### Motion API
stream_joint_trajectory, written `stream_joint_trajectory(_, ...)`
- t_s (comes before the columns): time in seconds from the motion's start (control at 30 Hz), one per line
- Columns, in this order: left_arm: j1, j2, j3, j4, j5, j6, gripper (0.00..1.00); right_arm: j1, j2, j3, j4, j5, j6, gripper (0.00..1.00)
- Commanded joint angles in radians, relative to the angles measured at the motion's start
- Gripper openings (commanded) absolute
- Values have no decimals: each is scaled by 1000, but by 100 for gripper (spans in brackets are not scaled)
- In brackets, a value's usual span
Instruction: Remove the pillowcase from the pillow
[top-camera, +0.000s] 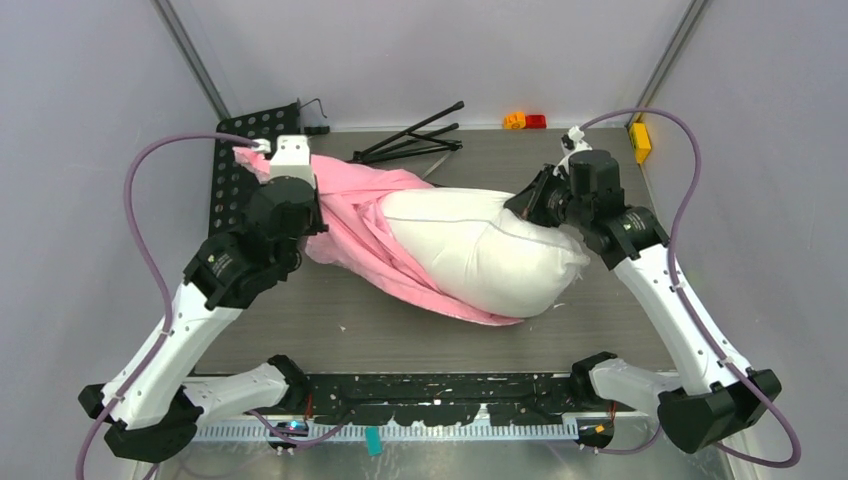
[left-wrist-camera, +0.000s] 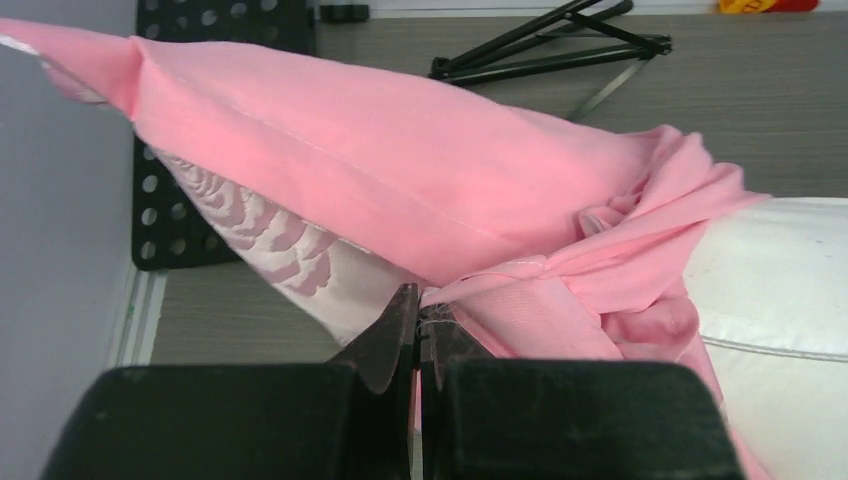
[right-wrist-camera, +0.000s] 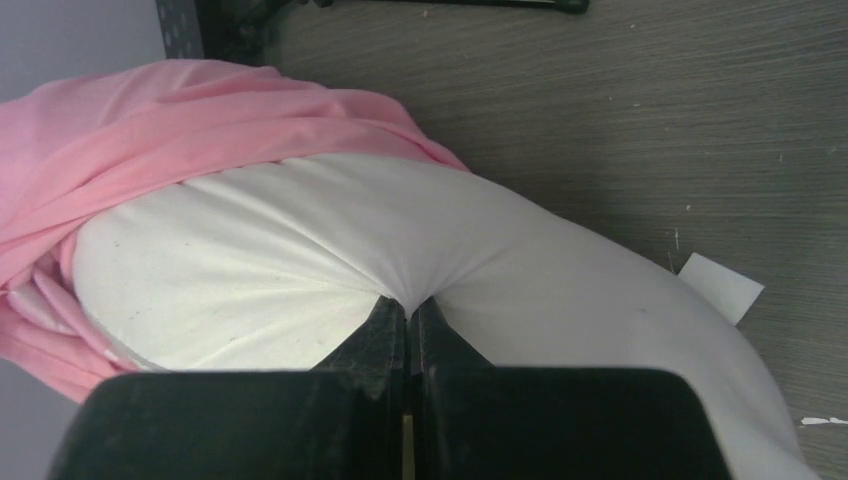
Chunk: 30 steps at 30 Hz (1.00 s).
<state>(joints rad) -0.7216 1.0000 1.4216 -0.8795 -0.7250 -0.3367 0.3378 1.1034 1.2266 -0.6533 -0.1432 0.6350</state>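
- Left gripper (left-wrist-camera: 418, 335) clenches a fold of the pillowcase (left-wrist-camera: 380, 170) near the far-left corner of the worktop (top-camera: 300, 325).
- Right gripper (right-wrist-camera: 408, 318) clenches the pillow (right-wrist-camera: 250, 260), which lies partly bared at mid-worktop.

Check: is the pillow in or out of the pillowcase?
Partly out: most of the pillow lies bare; the pillowcase bunches around its left end.

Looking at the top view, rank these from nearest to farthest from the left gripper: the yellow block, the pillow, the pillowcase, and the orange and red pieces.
From the left gripper:
1. pillowcase, pinched in its jaws, left side.
2. pillow, centre of the table.
3. orange and red pieces, far edge.
4. yellow block, far right corner.
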Motion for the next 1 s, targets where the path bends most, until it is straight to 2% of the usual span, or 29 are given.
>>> stream_joint_trajectory(0.0,44,-9,55,42,3,80,0,-56,46,52,-14,177,-77,0)
stream_joint_trajectory(0.1,53,58,-19,129,155,91,0,-56,85,74,-28,198,-100,0)
stream_joint_trajectory(0.13,66,90,-37,141,193,80,0,-56,93,83,-31,169,-115,5)
stream_joint_trajectory(0.17,84,125,-48,147,237,65,0,-57,98,92,-35,79,-144,16)
stream_joint_trajectory(0.23,125,195,-67,161,346,37,0,-57,100,102,-32,-65,-176,53)
stream_joint_trajectory(0.27,143,225,-75,173,393,24,0,-56,93,98,-27,-91,-180,67)
stream_joint_trajectory(0.3,158,251,-83,184,430,12,0,-57,85,97,-27,-97,-182,75)
stream_joint_trajectory(0.33,167,272,-87,199,457,2,0,-57,73,100,-33,-86,-188,79)
stream_joint_trajectory(0.4,175,308,-101,228,485,-5,0,-55,56,114,-57,-45,-209,83)
stream_joint_trajectory(0.7,185,414,-148,288,500,-6,0,-23,-53,189,-105,6,-250,87)
stream_joint_trajectory(0.97,185,424,-174,307,508,-15,0,1,-115,162,-101,-120,-247,88)
